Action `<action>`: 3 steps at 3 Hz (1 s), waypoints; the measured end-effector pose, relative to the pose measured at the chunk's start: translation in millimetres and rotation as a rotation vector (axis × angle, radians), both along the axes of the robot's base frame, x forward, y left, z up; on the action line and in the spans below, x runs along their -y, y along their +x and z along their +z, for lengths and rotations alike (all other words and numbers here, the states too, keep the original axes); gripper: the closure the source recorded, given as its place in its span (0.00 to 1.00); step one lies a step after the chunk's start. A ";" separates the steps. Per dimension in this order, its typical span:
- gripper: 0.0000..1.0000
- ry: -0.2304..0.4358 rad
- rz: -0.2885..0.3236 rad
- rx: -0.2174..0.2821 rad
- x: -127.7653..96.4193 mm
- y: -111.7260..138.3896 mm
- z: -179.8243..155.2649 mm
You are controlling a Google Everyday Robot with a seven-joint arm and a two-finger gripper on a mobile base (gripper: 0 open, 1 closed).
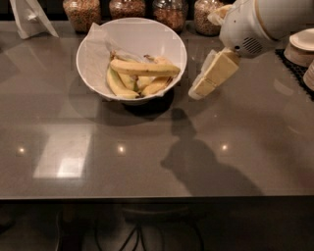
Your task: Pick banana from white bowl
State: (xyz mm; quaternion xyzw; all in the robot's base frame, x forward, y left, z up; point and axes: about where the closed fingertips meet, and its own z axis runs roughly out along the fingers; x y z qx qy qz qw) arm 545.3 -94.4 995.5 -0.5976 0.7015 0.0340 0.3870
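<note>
The white bowl (128, 34) stands at the back middle of the grey counter, lined with crumpled white paper. The banana (145, 68), long, nearly straight and pale yellow with brownish tips, lies across the top of the shorter curved bananas (117, 84) in the bowl. My gripper (202, 87) hangs on the white arm just right of the bowl's rim, above the counter, with cream fingers pointing down-left. It touches neither bowl nor banana.
Several glass jars (169, 11) of grains line the back edge. Stacked white plates (300, 46) stand at the far right. A white paper holder (29, 17) is at the back left. The counter's front edge (147, 196) runs across the lower frame.
</note>
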 end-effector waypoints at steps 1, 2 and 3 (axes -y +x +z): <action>0.00 0.044 0.081 0.012 -46.8 25.3 -8.8; 0.00 0.058 0.161 0.017 -92.5 41.3 -17.2; 0.00 0.057 0.161 0.017 -92.5 41.4 -17.3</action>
